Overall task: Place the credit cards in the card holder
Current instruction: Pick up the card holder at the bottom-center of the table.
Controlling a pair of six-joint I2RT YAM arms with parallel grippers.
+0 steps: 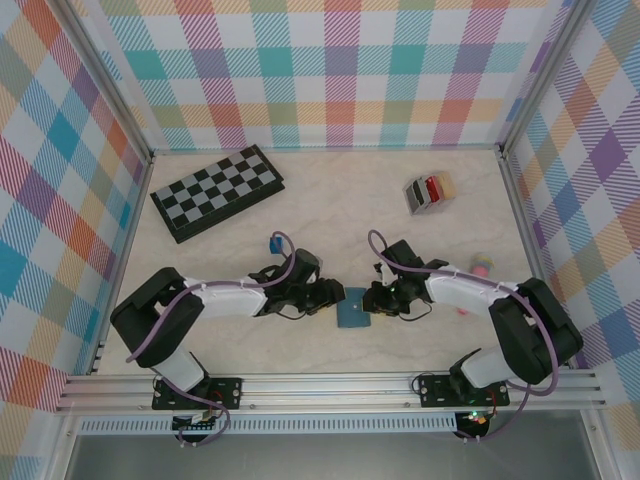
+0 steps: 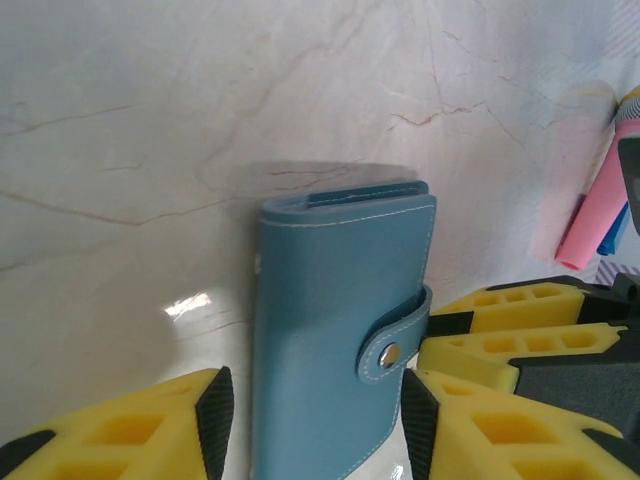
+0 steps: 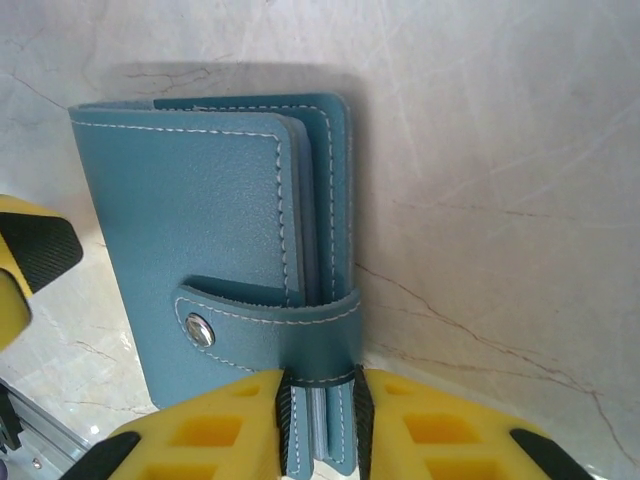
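Top external view: a light-grey slotted rack sits far right on the table (image 1: 320, 200), well apart from both arms. Contents: credit cards (image 1: 433, 187), upright, one red, one tan, possibly one dark; too small to be sure. Card holder: blue wallet (image 1: 353, 309), stitched, strap fastened by a metal snap (image 3: 200, 330), flat mid-table between the arms. Status, right gripper (image 3: 320, 400): clamped on the wallet's strap edge. Status, left gripper (image 2: 315, 420): fingers apart, straddling the wallet, with a gap on one side. Also: chessboard (image 1: 217, 191), far left; small blue cube (image 1: 275, 243), near the left arm.
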